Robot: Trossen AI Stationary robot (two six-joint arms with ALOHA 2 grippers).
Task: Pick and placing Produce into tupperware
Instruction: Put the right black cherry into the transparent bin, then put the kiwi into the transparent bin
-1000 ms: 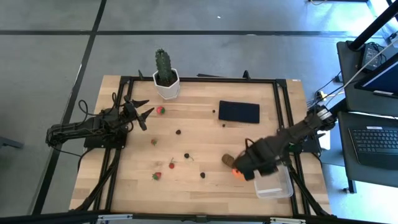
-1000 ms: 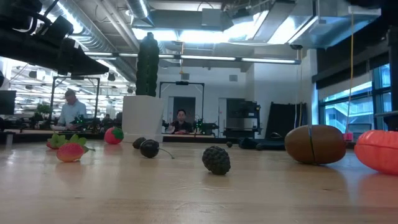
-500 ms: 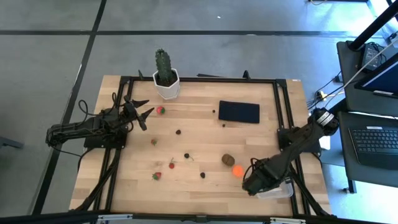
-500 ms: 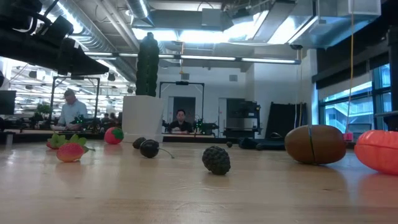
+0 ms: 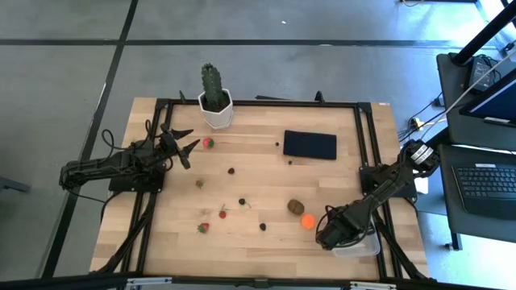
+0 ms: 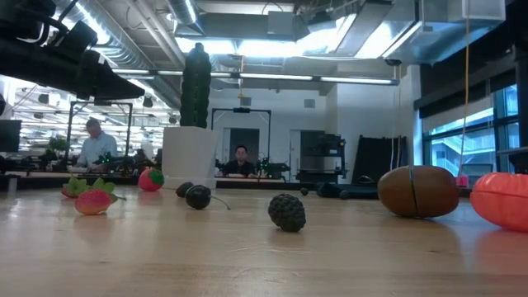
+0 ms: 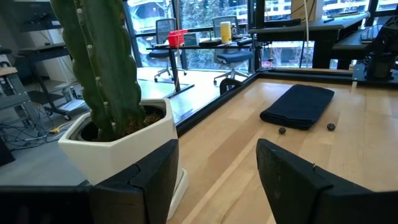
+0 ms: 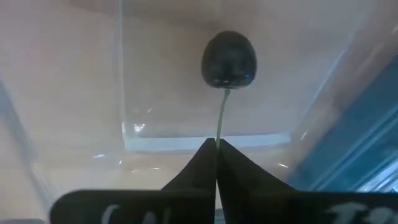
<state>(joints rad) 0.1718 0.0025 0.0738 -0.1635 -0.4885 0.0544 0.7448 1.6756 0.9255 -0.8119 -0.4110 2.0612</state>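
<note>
My right gripper (image 8: 217, 144) pinches a dark cherry's (image 8: 229, 59) stem above the tupperware (image 8: 186, 134); left gripper (image 7: 214, 180) half-open beside the cactus (image 7: 102, 68).

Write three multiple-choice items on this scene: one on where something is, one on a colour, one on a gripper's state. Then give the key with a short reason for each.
1. Where is the right gripper?
A. over the tupperware
B. beside the cactus
C. over the black rectangle

2. What colour is the ball beside the brown oval fruit?
A. blue
B. orange
C. white

3. How is the right gripper?
A. wide open
B. shut on the stem of a dark cherry
C. shut on a strawberry

Key: 1 A, the high view shows it at the clear box; 2 B, orange in the high view; 3 B, the right wrist view shows fingertips pinching the stem.
</note>
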